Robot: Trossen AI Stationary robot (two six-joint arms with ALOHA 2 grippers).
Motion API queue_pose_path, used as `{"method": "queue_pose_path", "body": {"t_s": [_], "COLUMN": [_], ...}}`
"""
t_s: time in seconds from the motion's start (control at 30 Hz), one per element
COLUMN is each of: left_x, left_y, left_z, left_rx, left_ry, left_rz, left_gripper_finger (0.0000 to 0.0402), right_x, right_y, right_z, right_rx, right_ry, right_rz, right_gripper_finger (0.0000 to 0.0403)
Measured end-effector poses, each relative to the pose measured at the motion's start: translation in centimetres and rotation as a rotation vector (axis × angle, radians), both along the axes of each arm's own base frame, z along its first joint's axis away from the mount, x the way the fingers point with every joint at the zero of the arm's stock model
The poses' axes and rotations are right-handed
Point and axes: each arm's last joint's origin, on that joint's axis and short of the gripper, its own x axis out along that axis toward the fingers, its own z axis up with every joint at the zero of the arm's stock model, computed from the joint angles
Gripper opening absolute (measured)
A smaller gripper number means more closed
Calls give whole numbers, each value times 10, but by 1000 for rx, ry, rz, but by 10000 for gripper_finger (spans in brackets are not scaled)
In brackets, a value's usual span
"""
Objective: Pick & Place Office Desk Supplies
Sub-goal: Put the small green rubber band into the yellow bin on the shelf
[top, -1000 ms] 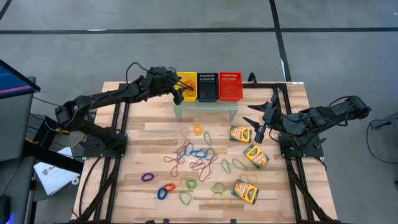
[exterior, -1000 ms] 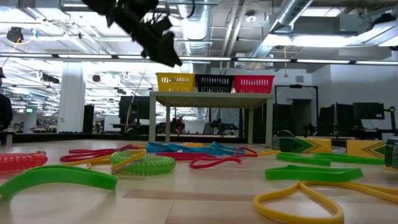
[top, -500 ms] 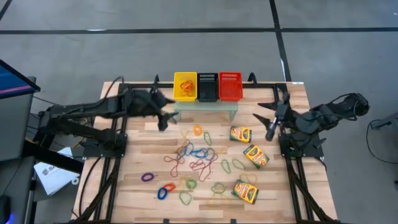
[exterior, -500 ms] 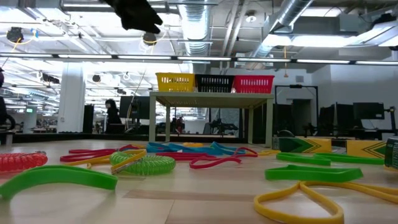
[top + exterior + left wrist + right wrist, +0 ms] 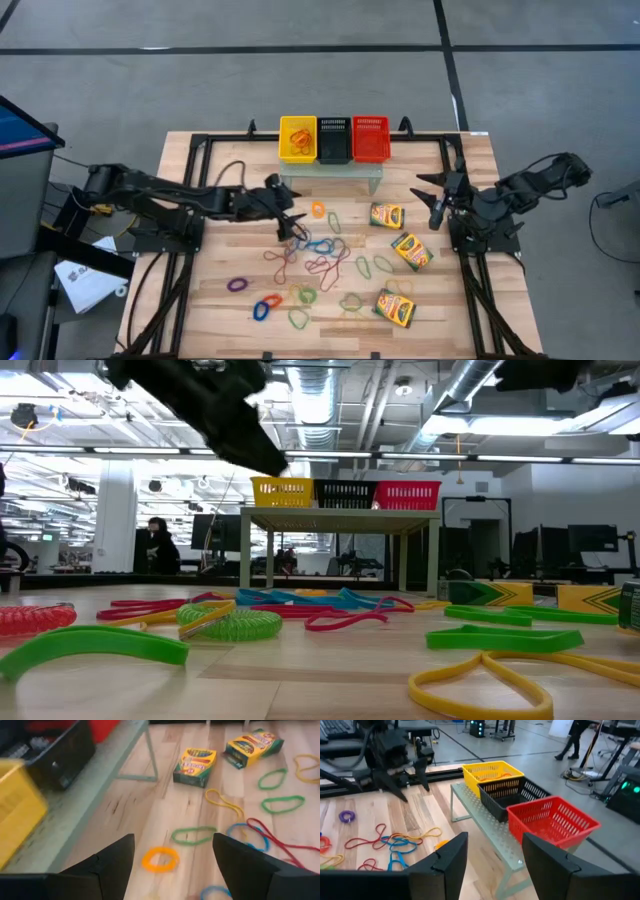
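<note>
From overhead I see a slatted wooden table (image 5: 230,260) on grey floor, with yellow basket (image 5: 298,138), black basket (image 5: 334,139) and red basket (image 5: 370,138) on a small pale shelf (image 5: 330,176) at the far edge. Rubber bands (image 5: 310,255) lie scattered across the middle of the table; three crayon boxes (image 5: 411,250) lie toward its right side. The left arm reaches low across the boards, its left gripper (image 5: 288,222) spread wide over the far edge of the band tangle. The right arm is folded at the right edge, right gripper (image 5: 437,205) just beside the farthest crayon box.

At table level, green, red and yellow bands (image 5: 90,645) fill the foreground, the baskets' stand (image 5: 335,520) behind, an open hall with ducts and desks beyond, a person (image 5: 158,545) far off.

From the left wrist, fingers (image 5: 115,857) stand apart above an orange band (image 5: 160,860), holding nothing.

From the right wrist, fingers (image 5: 451,852) are parted and empty, facing the baskets.
</note>
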Motion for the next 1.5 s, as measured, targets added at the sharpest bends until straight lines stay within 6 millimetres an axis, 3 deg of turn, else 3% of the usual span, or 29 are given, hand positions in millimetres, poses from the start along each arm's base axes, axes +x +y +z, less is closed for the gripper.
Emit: {"method": "queue_pose_path", "body": {"t_s": [0.4,0.5,0.87,1.17,1.4,1.5], "left_x": [64,68,71,45,40,41], "left_y": [19,25,26,15,23,21], "left_z": [-41,-53,-78,-50,-54,-58], "left_rx": [25,21,-57,-100,-290,-297], "left_ry": [170,276,366,405,378,372], "left_rz": [-7,14,7,184,348,392], "left_gripper_finger": [261,261,261,261,261,261], "right_x": [2,2,1,1,0,0], "right_y": [3,5,7,7,7,7], "right_z": [-17,-17,-17,-18,-18,-18], "right_rx": [22,29,36,32,31,31], "right_ry": [-33,-35,-38,-31,-30,-29], "right_rz": [17,32,51,51,51,51], "right_gripper_finger": [182,182,182,182,182,182]}}
